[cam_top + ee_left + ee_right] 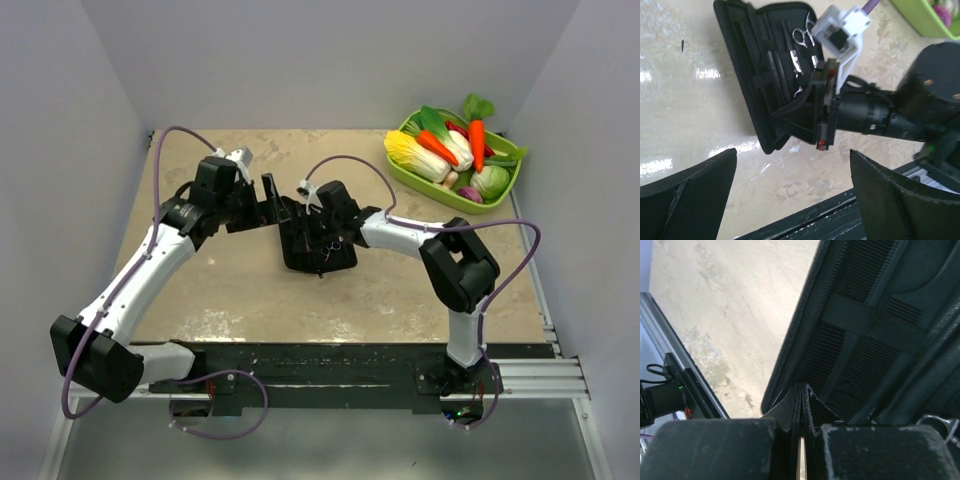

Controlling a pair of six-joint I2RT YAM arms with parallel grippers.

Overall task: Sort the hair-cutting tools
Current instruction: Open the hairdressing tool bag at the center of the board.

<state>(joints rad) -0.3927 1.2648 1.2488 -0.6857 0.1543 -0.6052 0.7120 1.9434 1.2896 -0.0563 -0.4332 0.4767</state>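
Observation:
A black case (335, 258) lies open mid-table. In the left wrist view it (737, 70) holds two black combs (774, 62) and two silver scissors (803, 36) under straps. My right gripper (312, 222) is shut, with nothing visible between its fingers. Its tips (802, 390) rest inside the case near its rim (790, 345), next to a strapped comb (850, 285). A scissor ring (940, 422) shows at the lower right. My left gripper (277, 205) hangs open at the case's left edge. Its fingers (687, 200) stand wide apart over bare table, and its midpoint (792, 195) holds nothing.
A green basket (497, 197) of toy vegetables sits at the back right corner; its rim (920, 25) also shows in the left wrist view. The table's black front rail (350, 360) runs along the near edge. Grey walls close in on three sides.

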